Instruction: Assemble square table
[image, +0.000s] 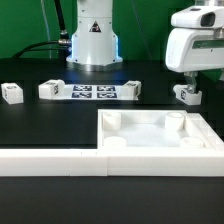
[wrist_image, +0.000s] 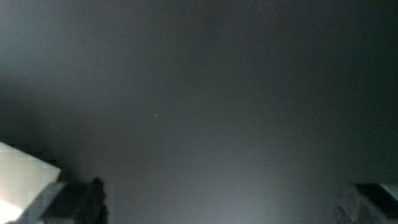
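The square tabletop (image: 160, 150), a white slab with a raised rim and round corner sockets, lies at the front right. One white block leg (image: 187, 95) lies behind it at the exterior view's right. My gripper (image: 186, 80) hangs just above that leg. In the wrist view my gripper (wrist_image: 226, 192) is open, its dark fingers (wrist_image: 80, 200) far apart with only dark table between them. A white corner (wrist_image: 18, 172) shows at the frame's edge; I cannot tell what part it is. Three other legs lie at the back: one (image: 12, 94), a second (image: 52, 90), a third (image: 128, 88).
The marker board (image: 92, 92) lies flat at the back between two of the legs. The long low white border wall (image: 50, 160) runs along the front, against the tabletop. The robot base (image: 92, 40) stands behind the board.
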